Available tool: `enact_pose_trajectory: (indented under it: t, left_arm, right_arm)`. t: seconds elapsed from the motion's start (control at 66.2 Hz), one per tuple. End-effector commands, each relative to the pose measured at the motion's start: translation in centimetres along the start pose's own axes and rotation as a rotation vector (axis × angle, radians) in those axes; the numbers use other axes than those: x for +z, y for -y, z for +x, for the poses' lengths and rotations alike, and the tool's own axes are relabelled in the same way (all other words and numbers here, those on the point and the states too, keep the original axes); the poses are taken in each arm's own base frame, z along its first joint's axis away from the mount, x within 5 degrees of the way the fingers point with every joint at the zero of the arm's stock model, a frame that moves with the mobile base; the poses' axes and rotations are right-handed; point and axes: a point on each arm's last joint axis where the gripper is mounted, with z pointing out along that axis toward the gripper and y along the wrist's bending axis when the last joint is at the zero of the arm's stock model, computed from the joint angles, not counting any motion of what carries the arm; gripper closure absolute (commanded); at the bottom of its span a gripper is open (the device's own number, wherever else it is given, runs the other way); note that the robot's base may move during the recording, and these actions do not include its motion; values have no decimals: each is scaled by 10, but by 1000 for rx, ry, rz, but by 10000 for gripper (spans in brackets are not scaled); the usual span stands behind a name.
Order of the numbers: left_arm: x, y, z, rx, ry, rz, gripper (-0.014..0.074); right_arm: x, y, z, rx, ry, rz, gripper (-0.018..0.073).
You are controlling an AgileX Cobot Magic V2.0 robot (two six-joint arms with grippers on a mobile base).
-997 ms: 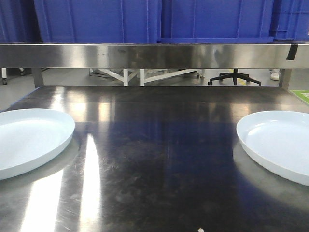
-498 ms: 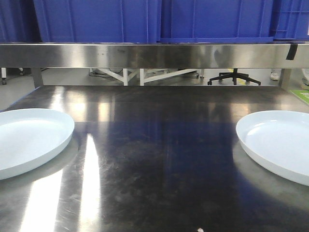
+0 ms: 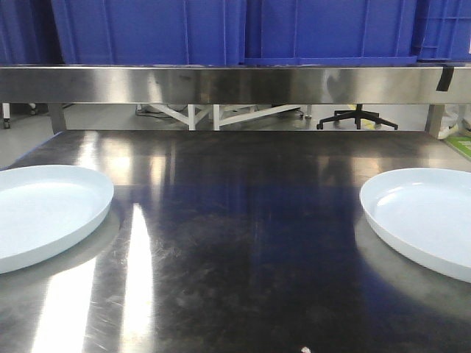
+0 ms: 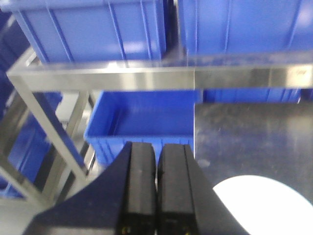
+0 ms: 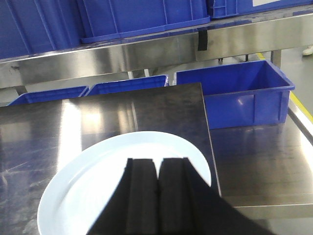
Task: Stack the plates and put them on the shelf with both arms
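Neither plate has shifted since the earlier frames: left plate (image 3: 44, 213) and right plate (image 3: 423, 220) lie flat on the steel table (image 3: 243, 220), well apart, one at its left side and one at its right. Left gripper (image 4: 157, 152) hangs by the table's left edge, fingers pressed together on nothing; right gripper (image 5: 157, 169), likewise closed and empty, hangs over the plate on the table's right side. Shelf (image 3: 221, 82) spans the table's far side, blue crates (image 3: 147, 29) on it.
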Motion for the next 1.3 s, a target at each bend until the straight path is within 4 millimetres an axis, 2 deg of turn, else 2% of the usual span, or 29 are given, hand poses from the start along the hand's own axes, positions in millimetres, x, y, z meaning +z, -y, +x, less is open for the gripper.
enact_pose_trajectory:
  t: [0.0, 0.257, 1.103, 1.284]
  left_arm:
    - [4, 2, -15, 1, 57, 17, 513]
    - [19, 11, -17, 6, 38, 60, 513]
    - [18, 13, -24, -6, 116, 80, 513]
    - [18, 13, -24, -7, 116, 81, 513]
  right_arm:
    - [-2, -1, -9, -5, 107, -9, 510]
    - [-2, -1, -9, -5, 107, -9, 510]
    - [-2, -1, -10, -5, 114, -10, 510]
    - [-3, -2, -17, -5, 191, -17, 510]
